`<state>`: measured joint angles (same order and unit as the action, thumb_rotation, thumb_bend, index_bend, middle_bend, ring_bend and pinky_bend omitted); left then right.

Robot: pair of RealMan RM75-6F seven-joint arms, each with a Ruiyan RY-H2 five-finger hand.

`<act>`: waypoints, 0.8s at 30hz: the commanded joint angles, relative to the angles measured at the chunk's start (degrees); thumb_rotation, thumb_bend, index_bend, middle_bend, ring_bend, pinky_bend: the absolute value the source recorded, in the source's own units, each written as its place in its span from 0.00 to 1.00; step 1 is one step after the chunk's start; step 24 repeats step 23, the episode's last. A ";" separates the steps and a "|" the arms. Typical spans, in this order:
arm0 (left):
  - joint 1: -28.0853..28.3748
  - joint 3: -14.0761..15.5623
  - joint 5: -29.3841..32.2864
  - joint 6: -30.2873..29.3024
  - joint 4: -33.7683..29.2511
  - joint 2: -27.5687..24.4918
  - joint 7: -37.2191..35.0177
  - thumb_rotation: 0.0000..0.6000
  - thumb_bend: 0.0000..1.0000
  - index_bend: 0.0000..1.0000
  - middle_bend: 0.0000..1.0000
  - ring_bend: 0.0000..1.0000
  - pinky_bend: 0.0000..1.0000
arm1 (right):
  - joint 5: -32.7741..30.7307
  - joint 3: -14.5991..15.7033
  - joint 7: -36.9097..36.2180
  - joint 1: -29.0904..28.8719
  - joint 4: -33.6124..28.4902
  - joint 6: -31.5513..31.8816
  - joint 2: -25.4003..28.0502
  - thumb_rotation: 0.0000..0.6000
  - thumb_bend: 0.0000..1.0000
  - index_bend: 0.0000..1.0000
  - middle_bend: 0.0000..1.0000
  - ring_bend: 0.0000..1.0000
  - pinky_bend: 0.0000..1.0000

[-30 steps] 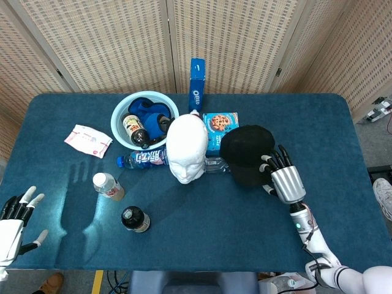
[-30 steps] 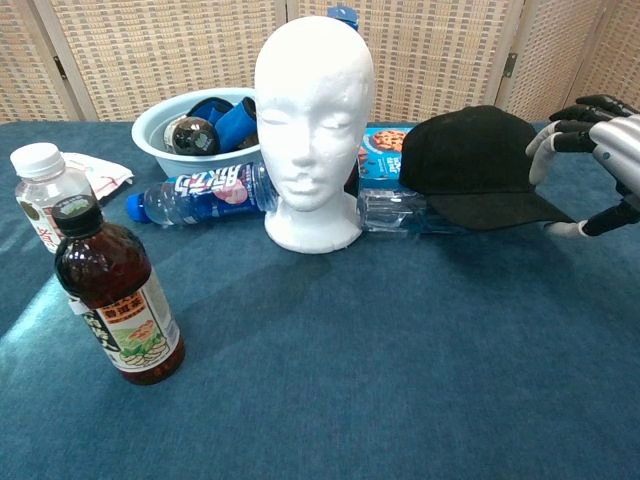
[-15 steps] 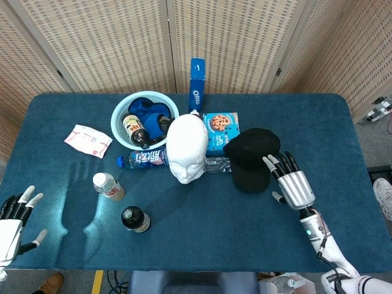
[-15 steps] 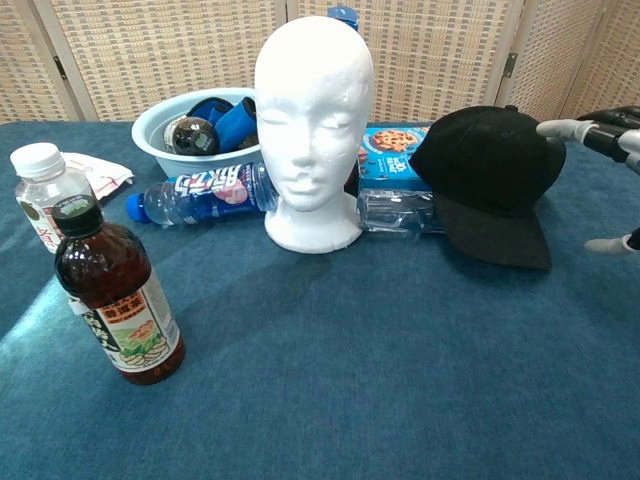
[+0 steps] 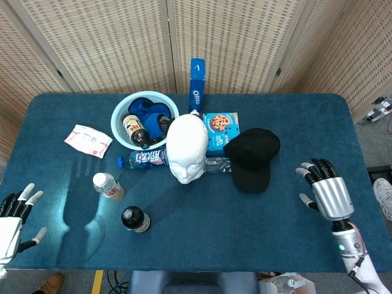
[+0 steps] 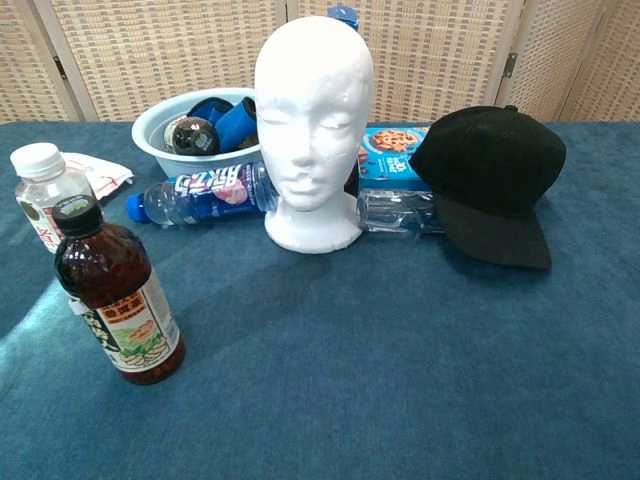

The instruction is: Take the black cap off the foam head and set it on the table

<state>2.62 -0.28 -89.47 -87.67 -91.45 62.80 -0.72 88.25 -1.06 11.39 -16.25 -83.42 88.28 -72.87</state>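
Observation:
The black cap (image 5: 252, 157) (image 6: 492, 180) lies on the blue table (image 5: 202, 226), right of the bare white foam head (image 5: 187, 148) (image 6: 314, 120), partly leaning on a clear bottle (image 6: 392, 212). My right hand (image 5: 326, 190) hovers open over the table's right side, well clear of the cap, fingers spread. At the front left corner my left hand (image 5: 13, 214) is open and empty. Neither hand shows in the chest view.
A light blue bowl (image 5: 120, 113) with bottles and blue cloth sits behind the head, beside an Oreo box (image 5: 196, 92) and a cookie box (image 5: 218, 130). A blue-labelled bottle (image 5: 142, 159) lies left of the head. A dark tea bottle (image 5: 135, 218), a white-capped bottle (image 5: 108, 185) and a pink packet (image 5: 87, 139) stand further left.
My right hand let go of the cap and drew back to the right and toward the front edge. The cap turned slightly and settled on the table. My right hand left the chest view.

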 commanded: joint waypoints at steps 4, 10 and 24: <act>0.32 0.02 -0.30 0.30 -0.39 0.08 0.59 1.00 0.24 0.13 0.00 0.00 0.00 | 0.52 1.81 -0.10 4.44 -5.83 2.32 7.19 1.00 0.04 0.37 0.32 0.19 0.23; 0.77 -0.13 -0.40 0.71 -1.09 -0.08 1.35 1.00 0.24 0.13 0.00 0.00 0.00 | 0.64 3.65 -2.49 7.74 -7.50 2.81 10.64 1.00 0.04 0.37 0.32 0.19 0.23; 1.39 -0.08 -0.35 1.62 -1.21 0.33 1.58 1.00 0.24 0.13 0.00 0.00 0.00 | 3.88 4.20 -8.83 11.18 -3.61 4.79 9.99 1.00 0.05 0.37 0.34 0.20 0.24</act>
